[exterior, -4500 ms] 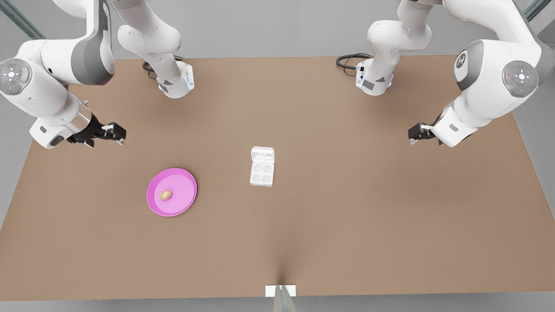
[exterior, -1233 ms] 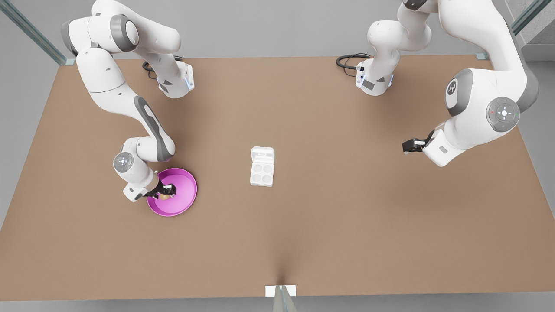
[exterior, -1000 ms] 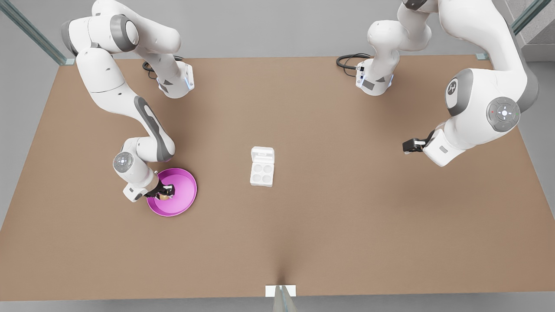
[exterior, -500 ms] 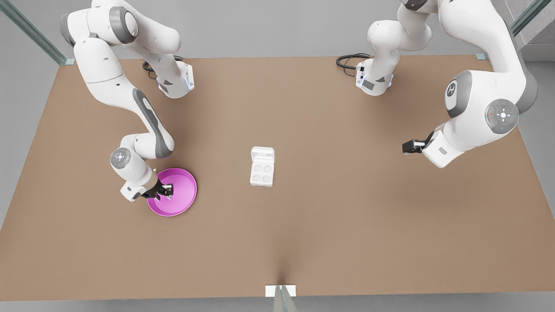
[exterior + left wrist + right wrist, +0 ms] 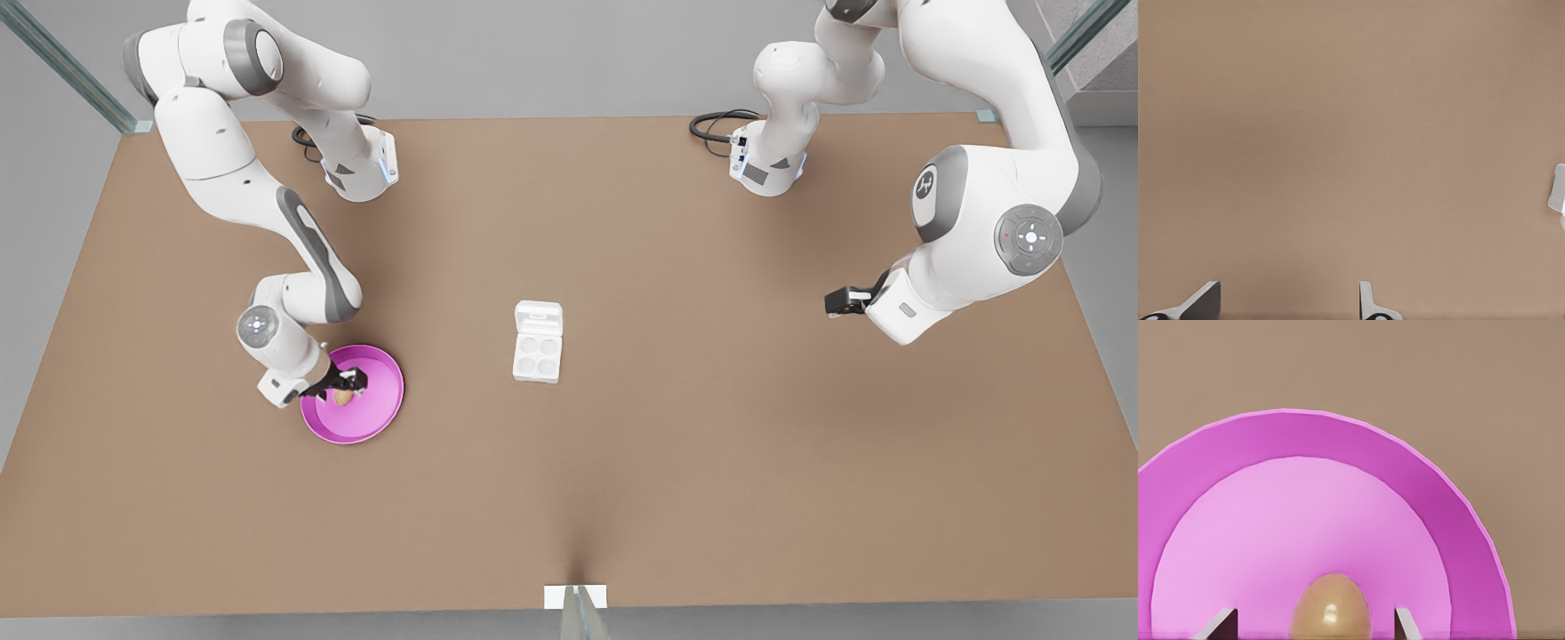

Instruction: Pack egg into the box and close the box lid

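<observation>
My right claw [image 5: 1315, 621] hangs low over the pink plate [image 5: 1418, 473], which sits toward the table's edge on the front view's left. Its fingers [image 5: 1403, 620] are spread, one on each side of the egg [image 5: 1330, 608] with a gap on both sides, so nothing is gripped. The egg lies on the plate's floor. Its narrower end seems to point away from the wrist, so the long axis runs between the fingers. I judge it light, smooth, rigid and easily cracked, so I'd pinch gently across its widest middle. The box [image 5: 537, 356] lies mid-table with the box lid [image 5: 539, 315] open. My left claw [image 5: 1285, 308] waits open near the opposite edge.
</observation>
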`<action>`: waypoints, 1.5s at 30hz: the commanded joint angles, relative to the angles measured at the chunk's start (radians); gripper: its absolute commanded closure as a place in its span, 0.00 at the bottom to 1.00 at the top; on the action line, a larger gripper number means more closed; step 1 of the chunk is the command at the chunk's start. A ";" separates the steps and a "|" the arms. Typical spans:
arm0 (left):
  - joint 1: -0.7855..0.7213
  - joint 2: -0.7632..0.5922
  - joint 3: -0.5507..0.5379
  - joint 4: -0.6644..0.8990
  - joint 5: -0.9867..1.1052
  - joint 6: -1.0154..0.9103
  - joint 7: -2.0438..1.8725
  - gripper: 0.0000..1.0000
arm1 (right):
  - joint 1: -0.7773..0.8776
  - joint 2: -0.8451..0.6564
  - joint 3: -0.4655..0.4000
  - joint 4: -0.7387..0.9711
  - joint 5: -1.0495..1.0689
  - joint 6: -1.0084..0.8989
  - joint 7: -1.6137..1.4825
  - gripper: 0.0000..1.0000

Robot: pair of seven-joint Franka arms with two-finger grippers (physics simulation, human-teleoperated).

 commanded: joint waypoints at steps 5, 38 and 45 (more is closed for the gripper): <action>0.000 0.002 0.000 0.000 0.000 0.002 0.002 0.00 | 0.000 0.014 0.000 -0.016 0.000 0.042 0.017 0.29; 0.000 0.011 0.002 0.002 0.002 0.005 0.002 0.00 | -0.008 0.015 0.005 -0.005 0.000 0.044 0.011 0.46; 0.000 0.010 0.002 0.002 0.000 -0.002 0.000 0.00 | -0.020 -0.029 0.054 0.001 0.000 0.026 0.020 0.48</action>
